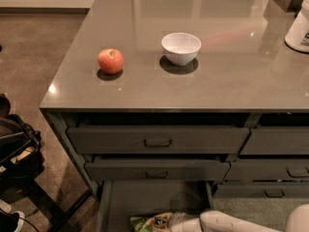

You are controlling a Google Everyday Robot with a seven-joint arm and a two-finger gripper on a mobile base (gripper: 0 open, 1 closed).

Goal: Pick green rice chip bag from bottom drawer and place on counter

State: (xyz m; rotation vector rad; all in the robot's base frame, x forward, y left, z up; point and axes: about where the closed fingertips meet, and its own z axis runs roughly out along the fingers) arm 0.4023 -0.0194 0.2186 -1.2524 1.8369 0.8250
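Camera view: we have only this one view, looking down over the counter and the drawer fronts
Counter (217, 81): we see a red apple (110, 61), a white bowl (181, 47) and a white container (298, 30) at the right edge; no bag lies on it
Bottom drawer (145, 197): pulled open below the two handled drawers, its grey floor showing
Green rice chip bag (144, 223): at the very bottom edge of the view, only its upper part visible
Gripper (177, 221): down inside the bottom drawer, touching the bag's right end, with the white arm (231, 223) coming in from the right
Gripper state: we cannot tell whether it is wide, narrow or holding the bag
Done so far: we judge the drawer is open and the reach to the bag is made
Left to do: whatever remains of the grasp and of the lift out of the drawer, the carry up and the placing on the counter
Bag's long axis: as far as we can see, it runs left to right across the drawer, towards the gripper
Bag's facing: it seems to be flat, printed side up; the rest is cut off
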